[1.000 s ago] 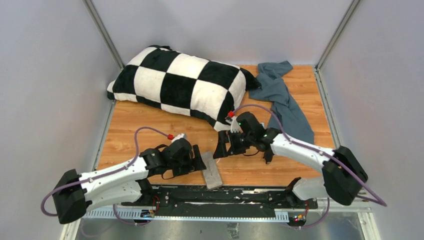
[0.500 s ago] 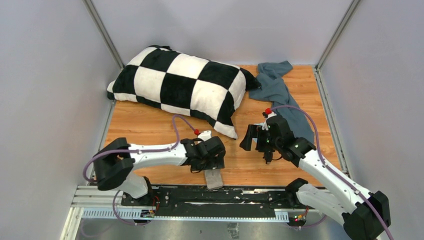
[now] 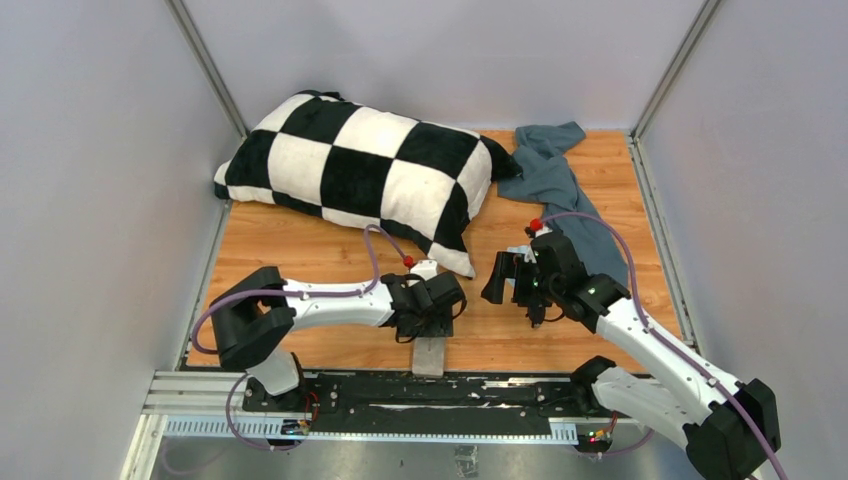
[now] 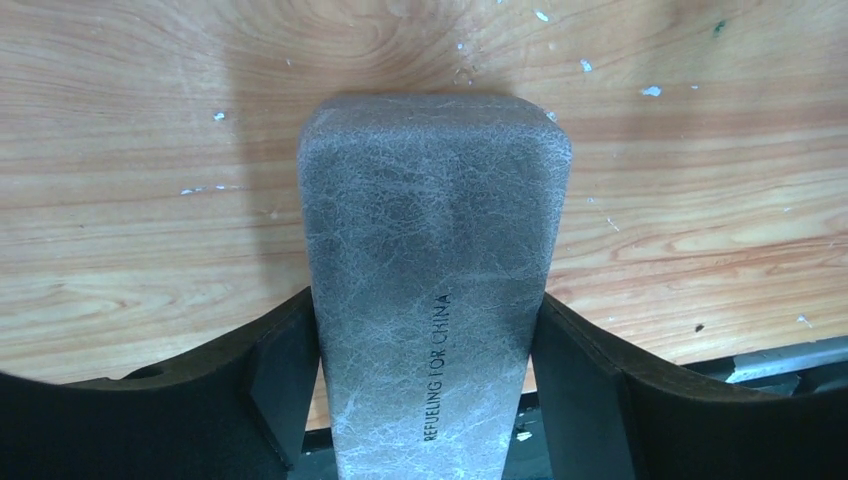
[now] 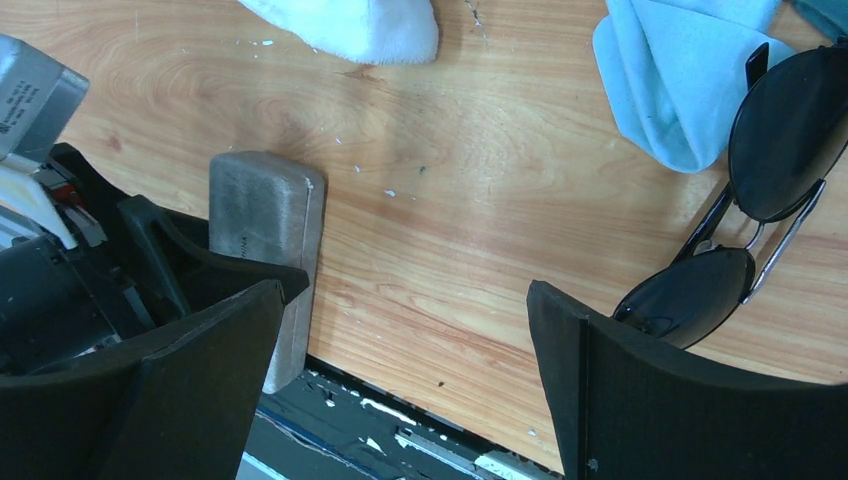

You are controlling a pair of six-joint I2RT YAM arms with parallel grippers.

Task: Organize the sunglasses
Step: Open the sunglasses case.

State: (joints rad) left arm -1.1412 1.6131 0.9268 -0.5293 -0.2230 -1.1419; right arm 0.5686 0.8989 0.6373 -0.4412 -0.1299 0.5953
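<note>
The black sunglasses (image 5: 770, 190) lie folded on the wood, just right of my right gripper (image 5: 400, 300); in the top view my right arm hides them. My right gripper (image 3: 505, 282) is open and empty above bare wood. The grey oblong case (image 4: 435, 270) lies at the table's front edge, its near end over the black rail. My left gripper (image 4: 425, 320) straddles it, one finger pressed against each long side. The case also shows in the top view (image 3: 430, 355) and in the right wrist view (image 5: 265, 215). A light-blue cloth (image 5: 680, 80) lies beside the sunglasses.
A black-and-white checkered pillow (image 3: 360, 170) fills the back left; its white corner (image 5: 350, 25) is close to both grippers. A grey-blue garment (image 3: 560, 190) lies at the back right. The black rail (image 3: 430, 392) runs along the front edge. Grey walls enclose the table.
My left gripper swung right and came down over the grey case. My right gripper drew back to the right, away from the case, then held still.
</note>
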